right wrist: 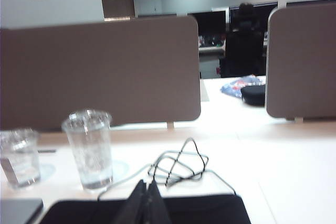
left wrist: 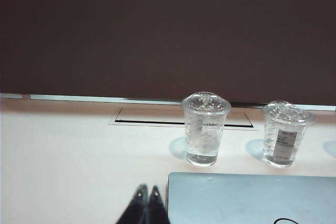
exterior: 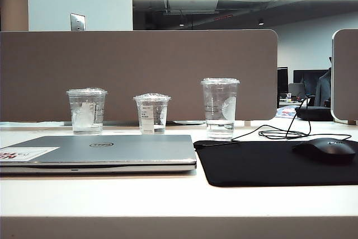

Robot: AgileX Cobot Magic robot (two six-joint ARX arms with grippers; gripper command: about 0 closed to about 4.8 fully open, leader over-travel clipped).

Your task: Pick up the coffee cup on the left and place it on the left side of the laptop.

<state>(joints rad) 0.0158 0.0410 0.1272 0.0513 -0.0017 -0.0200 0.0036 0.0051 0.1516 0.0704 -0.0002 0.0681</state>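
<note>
nothing has been done yet, as far as i can see. the coffee cup [exterior: 86, 111] stands on the white table [exterior: 168, 200], at the left end of a row of three clear cups, just behind the closed laptop [exterior: 106, 152]. beside it is the short cup with a white label [exterior: 151, 113], and further right the tall cup [exterior: 220, 108], next to the black mouse mat [exterior: 268, 163] with the mouse [exterior: 327, 150] and its tangled cable [right wrist: 178, 166].

the left gripper [left wrist: 147, 195] hangs high and near, by the laptop's left edge, with its two fingers pressed together and nothing between them. the coffee cup is ahead of it and well apart — no touching. the right gripper [right wrist: 146, 190] is over the near edge of the mouse mat, fingers together too, holding nothing.

so all the work is left: i think the left gripper must spread its fingers, reach the coffee cup, squeeze it gently, lift it, and set it down on the bare table to the left of the laptop — that spot has nothing on it.
</note>
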